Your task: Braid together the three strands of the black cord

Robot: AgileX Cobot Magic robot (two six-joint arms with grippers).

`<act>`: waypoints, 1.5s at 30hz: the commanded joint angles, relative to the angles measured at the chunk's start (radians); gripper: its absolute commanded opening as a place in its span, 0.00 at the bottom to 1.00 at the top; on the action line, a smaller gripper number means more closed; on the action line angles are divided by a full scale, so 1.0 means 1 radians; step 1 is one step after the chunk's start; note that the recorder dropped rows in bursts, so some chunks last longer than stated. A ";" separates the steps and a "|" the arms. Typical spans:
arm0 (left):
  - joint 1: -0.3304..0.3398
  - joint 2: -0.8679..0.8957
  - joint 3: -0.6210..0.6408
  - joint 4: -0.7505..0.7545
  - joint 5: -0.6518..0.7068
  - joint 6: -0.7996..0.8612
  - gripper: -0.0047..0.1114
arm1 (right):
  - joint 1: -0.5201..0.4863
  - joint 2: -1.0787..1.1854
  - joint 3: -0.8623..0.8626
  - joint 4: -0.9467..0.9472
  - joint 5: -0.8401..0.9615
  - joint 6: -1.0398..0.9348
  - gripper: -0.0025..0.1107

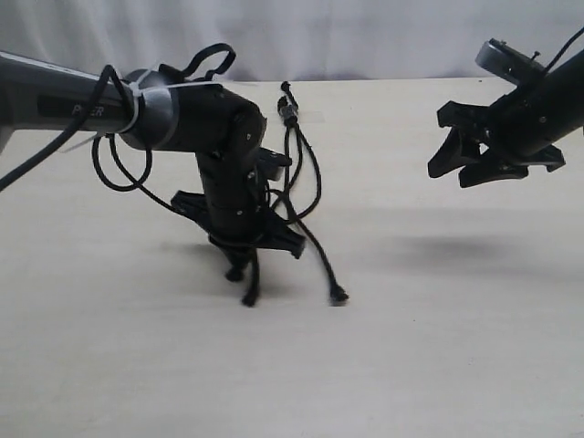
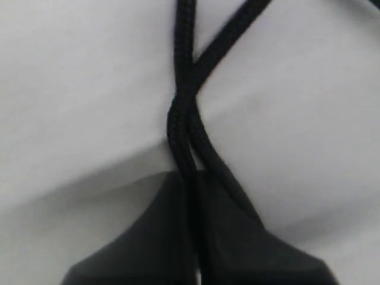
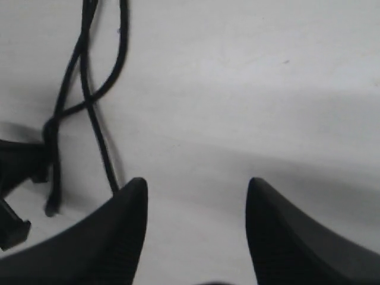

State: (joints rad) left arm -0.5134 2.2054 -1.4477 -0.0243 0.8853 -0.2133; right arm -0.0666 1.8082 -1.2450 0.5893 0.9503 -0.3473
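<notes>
Here we see our left gripper point(image 2: 191, 193) pinched tight on one strand point(image 2: 184, 53) of the black cord point(image 1: 290, 113) — and our right gripper point(image 3: 196, 184) hangs partly open, well apart from it.

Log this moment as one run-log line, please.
left jaws: shut on one strand | right jaws: open, empty, raised | other two strands: loose on table

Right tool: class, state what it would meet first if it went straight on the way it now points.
Probably the table: the open right tool points at it, the three strands lying off to one side; depth is unclear.
</notes>
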 commanded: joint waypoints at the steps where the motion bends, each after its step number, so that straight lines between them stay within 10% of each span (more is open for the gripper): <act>1: -0.041 0.056 0.019 -0.333 -0.080 0.137 0.04 | -0.001 -0.008 0.003 0.032 -0.040 -0.030 0.45; 9: -0.032 0.049 0.019 -0.437 -0.085 0.194 0.07 | -0.001 -0.008 0.003 0.049 -0.066 -0.033 0.45; 18: 0.019 -0.060 0.019 -0.379 -0.073 0.213 0.47 | 0.042 -0.011 0.022 0.049 -0.115 0.001 0.45; 32: 0.225 -0.304 0.019 -0.220 0.028 0.213 0.48 | 0.483 -0.033 0.160 -0.404 -0.258 0.337 0.45; 45: 0.228 -0.350 0.019 -0.223 0.063 0.213 0.48 | 0.698 0.105 0.165 -0.535 -0.323 0.596 0.45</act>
State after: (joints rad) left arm -0.2843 1.8661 -1.4324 -0.2480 0.9296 0.0000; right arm 0.6140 1.8885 -1.0842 0.0731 0.6684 0.2122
